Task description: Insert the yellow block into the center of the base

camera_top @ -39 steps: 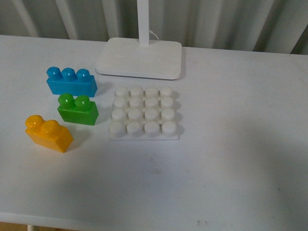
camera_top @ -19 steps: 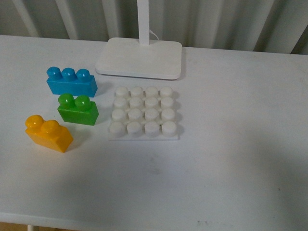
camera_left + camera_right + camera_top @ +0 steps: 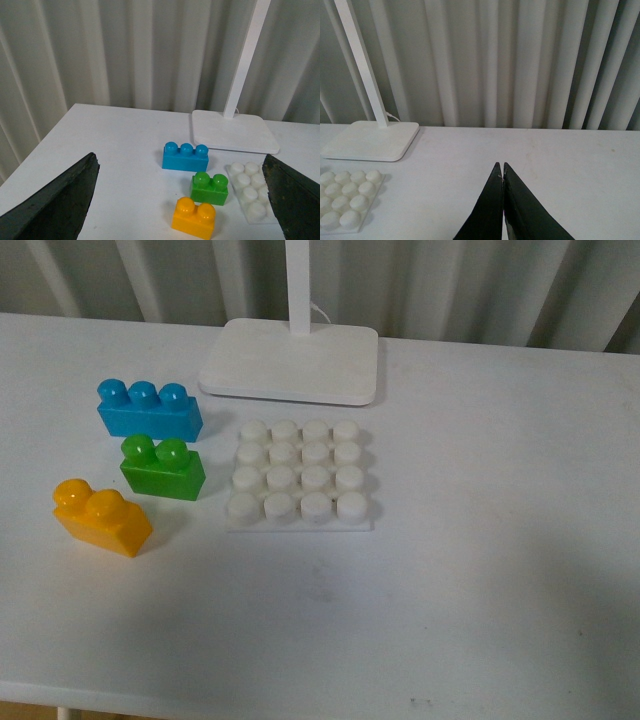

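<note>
Nothing's moving since a second ago. The yellow block (image 3: 100,517) is still sitting on the surface (image 3: 480,570), left of the base (image 3: 300,485) and near the green block (image 3: 162,469). I'm holding my left hand (image 3: 179,156) wide and my right hand (image 3: 503,167) pinched closed, empty.

base (image 3: 298,478) just before stand foot (image 3: 290,362)

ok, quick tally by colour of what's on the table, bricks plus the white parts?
Blue: 1, the three-stud blue brick
Green: 1, the two-stud green brick
Yellow: 1, the yellow block
White: 2, the studded base and the stand foot with its pole
Total: 5
</note>
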Motion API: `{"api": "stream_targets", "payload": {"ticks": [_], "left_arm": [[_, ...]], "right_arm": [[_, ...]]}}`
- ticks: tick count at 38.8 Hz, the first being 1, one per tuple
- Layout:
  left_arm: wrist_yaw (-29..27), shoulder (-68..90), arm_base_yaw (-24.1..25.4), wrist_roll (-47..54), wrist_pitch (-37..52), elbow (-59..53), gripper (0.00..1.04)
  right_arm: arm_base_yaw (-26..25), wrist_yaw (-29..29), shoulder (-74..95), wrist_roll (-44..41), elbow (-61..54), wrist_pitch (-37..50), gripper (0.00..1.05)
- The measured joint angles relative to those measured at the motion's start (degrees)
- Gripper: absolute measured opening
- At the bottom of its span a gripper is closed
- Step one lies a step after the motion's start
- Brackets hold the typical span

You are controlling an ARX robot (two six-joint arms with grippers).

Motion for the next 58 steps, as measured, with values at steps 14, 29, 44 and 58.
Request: {"api": "stream_targets", "payload": {"ticks": [14, 29, 44, 58], "left_arm": [[0.0, 0.0, 0.0, 0.0, 0.0, 0.0, 0.98], [-1.0, 29.3, -5.8, -16.7, -2.6, 6.1, 0.98], [4.9, 81.7, -5.6, -8.1, 41.6, 9.0, 0.98], [8.2, 92.1, -5.3, 2.2, 48.1, 12.5, 0.98]], "right_arm": [[0.0, 0.0, 0.0, -0.1, 0.0, 0.0, 0.63], [0.0, 0.0, 0.0, 0.0, 0.0, 0.0, 0.95], [0.0, 0.0, 0.0, 0.0, 0.0, 0.0, 0.95], [0.0, 0.0, 0.0, 0.0, 0.0, 0.0, 0.95]]}}
